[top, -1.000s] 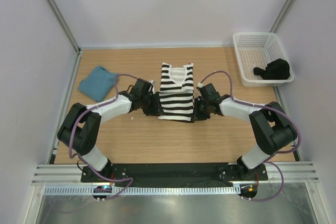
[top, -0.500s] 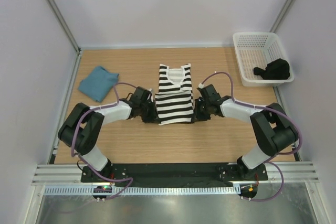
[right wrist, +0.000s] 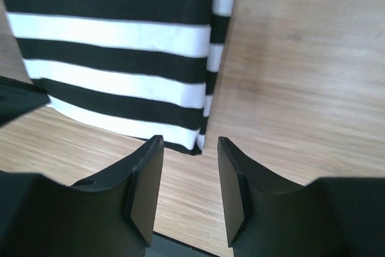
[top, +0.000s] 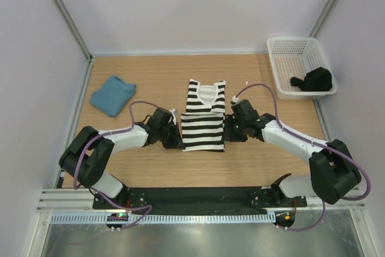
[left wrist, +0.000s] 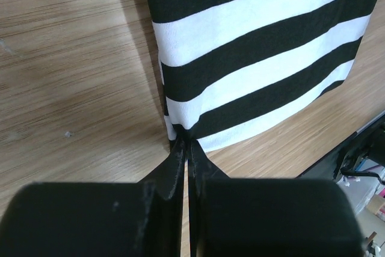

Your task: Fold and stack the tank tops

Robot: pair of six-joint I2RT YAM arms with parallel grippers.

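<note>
The black and white striped tank top [top: 203,123] lies flat mid-table, straps at the far end. My left gripper [top: 175,139] is shut on its near left corner; the left wrist view shows the fingertips [left wrist: 185,141] pinched on the hem of the striped cloth [left wrist: 252,46]. My right gripper [top: 231,132] is open at the top's right edge. In the right wrist view its jaws [right wrist: 189,145] stand apart and empty, with the near right corner of the striped top [right wrist: 120,58] just ahead of them. The teal-blue tank top [top: 112,94] lies folded flat at the far left.
A white mesh basket [top: 272,49] stands at the back right with a black item [top: 313,79] inside. Grey walls enclose the table. The black base rail runs along the near edge.
The left gripper moved toward the near edge and the striped top slid with it, slightly right. The right arm has stretched out higher.
</note>
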